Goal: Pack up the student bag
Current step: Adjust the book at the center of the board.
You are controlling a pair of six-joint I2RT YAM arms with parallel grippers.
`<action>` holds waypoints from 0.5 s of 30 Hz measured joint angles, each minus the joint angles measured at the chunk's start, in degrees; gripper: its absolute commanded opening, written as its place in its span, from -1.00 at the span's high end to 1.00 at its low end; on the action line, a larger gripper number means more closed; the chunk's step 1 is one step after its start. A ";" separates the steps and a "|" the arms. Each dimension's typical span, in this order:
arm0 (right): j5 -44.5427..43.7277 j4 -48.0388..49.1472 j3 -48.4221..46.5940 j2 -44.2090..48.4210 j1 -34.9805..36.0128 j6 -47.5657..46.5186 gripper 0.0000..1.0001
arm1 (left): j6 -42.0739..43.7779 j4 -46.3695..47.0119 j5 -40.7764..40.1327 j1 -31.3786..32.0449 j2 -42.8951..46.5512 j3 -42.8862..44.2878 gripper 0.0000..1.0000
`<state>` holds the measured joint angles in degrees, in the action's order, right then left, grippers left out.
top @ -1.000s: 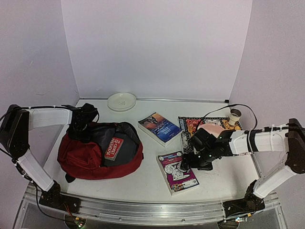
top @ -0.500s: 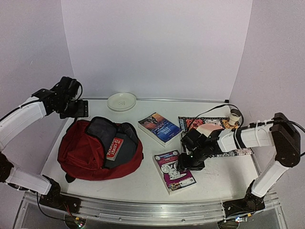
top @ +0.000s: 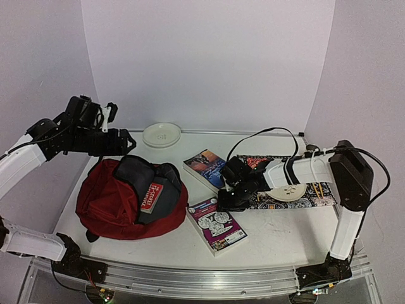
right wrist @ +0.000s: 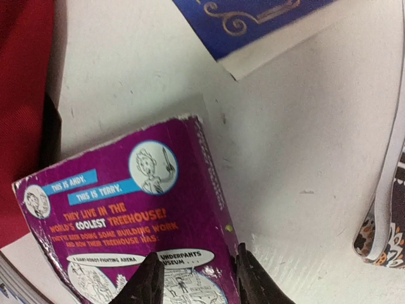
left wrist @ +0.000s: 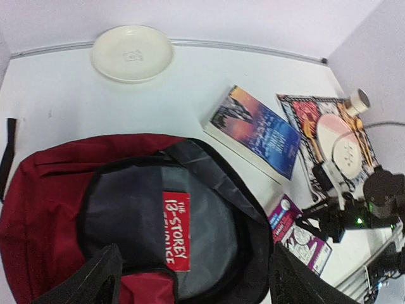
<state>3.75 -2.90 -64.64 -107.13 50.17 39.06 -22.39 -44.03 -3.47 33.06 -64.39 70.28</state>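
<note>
Pushing purple book (top: 218, 227) toward student bag (top: 107, 202), right hand (top: 223, 201) against its edge, left hand (top: 130, 142) lifted, apart

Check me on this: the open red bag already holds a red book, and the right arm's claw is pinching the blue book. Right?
Not quite. The right gripper is pushing the purple book, not pinching the blue book, which lies untouched; the right wrist view shows it. The open red bag does hold a red book.
</note>
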 measured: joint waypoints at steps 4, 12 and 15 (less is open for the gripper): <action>-0.15 0.47 -1.37 -0.16 -0.10 -0.37 0.11 | -0.78 2.33 0.36 7.98 0.10 -2.15 -0.62; -0.12 1.10 4.74 6.89 -0.42 0.59 -0.07 | -1.89 5.59 -2.20 20.76 -5.08 -3.68 -0.62; -0.13 1.28 8.61 11.40 -0.43 1.25 -0.14 | -1.82 7.27 -3.58 25.73 -8.45 -3.68 -0.63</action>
<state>3.62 -1.62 -56.03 -95.74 49.74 40.31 -24.22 -36.75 -7.05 58.80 -72.85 66.61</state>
